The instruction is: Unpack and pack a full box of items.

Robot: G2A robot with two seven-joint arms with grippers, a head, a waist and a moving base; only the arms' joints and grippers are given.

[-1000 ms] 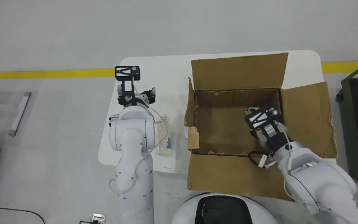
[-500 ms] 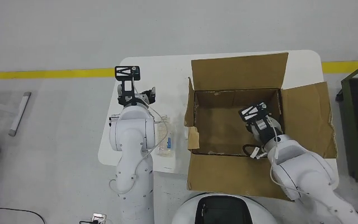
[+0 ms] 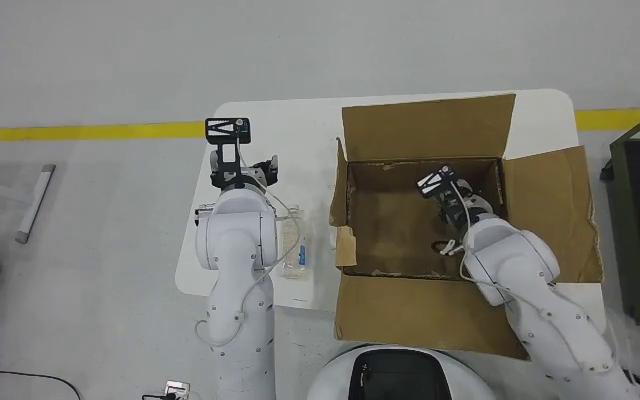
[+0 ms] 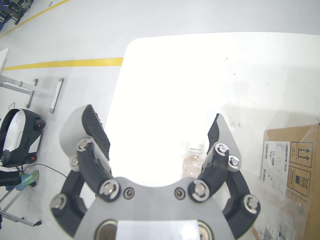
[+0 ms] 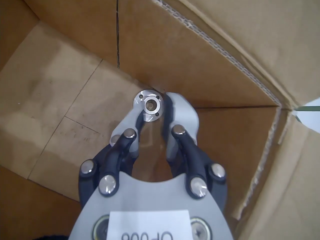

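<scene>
Right wrist view, right fingers (image 5: 184,112) opening over metal flange (image 5: 149,104) inside box (image 5: 75,58), left fingers (image 4: 96,131) spread.

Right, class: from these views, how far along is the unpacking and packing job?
Done: a bottle sits on the table near the box, whose visible floor looks bare. In hand: the right gripper, inside the box, is opening over a metal flange. Left: probably lifting that flange out, then repacking; the left gripper hangs open over the table.

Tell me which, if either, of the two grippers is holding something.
Neither: the right gripper, down inside the cardboard box, is opening over a round metal flange. The left gripper is open and empty above the white table.
</scene>
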